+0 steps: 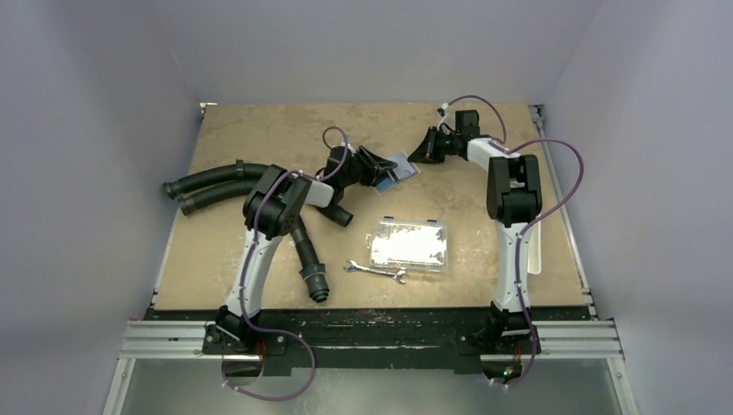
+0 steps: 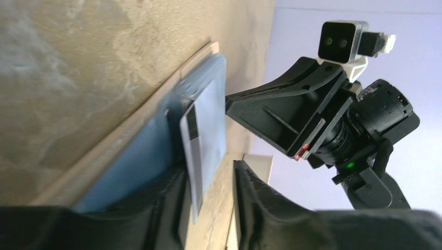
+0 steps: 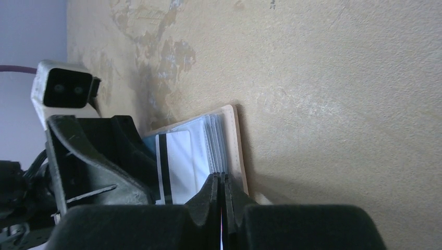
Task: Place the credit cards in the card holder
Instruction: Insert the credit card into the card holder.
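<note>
The card holder lies flat at the back middle of the table, grey-blue with a tan edge. A light-blue credit card with a black stripe sticks partway out of it; it also shows in the right wrist view. My left gripper is at the holder's left side, jaws open, with the card's free end between the fingers and a gap to the right finger. My right gripper is shut, its tips at the holder's pocket edge on the other side.
A clear plastic compartment box sits nearer the front, with a metal wrench just before it. Black corrugated hoses lie at the left and under the left arm. A white strip lies by the right arm.
</note>
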### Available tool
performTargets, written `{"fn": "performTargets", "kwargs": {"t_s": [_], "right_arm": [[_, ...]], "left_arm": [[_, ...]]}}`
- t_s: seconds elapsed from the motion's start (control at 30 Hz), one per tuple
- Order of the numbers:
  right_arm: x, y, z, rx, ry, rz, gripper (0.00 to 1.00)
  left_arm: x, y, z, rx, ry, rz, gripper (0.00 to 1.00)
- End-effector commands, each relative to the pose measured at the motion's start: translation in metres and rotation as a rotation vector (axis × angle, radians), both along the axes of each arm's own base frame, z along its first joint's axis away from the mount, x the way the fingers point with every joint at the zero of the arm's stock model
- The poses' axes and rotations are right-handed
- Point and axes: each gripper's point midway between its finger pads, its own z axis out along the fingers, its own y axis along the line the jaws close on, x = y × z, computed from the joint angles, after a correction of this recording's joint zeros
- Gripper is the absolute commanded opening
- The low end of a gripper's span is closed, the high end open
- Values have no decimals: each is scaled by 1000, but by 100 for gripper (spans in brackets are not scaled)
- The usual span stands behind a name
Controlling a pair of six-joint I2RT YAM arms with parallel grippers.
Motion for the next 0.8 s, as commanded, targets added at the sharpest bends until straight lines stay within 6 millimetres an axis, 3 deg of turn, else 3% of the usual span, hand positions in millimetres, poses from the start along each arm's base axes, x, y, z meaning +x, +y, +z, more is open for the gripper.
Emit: {"fn": "performTargets", "kwargs": {"t_s": [0.0,0.43,0.63,0.77], "right_arm": [[-23,12,-2,-20,61,31,3],[-20,9,-4,-45,59,16,0],[-22,12,-4,-44,61,23,0],[-27,19,-5,-45,69,34,0]], "left_arm": [[-10,10,-28,186,78,48,42],[-33,36,-36,462,175,-11,67],[-35,37,-46,570,224,-29,69],[-26,32,-52,651,264,24,69]]}}
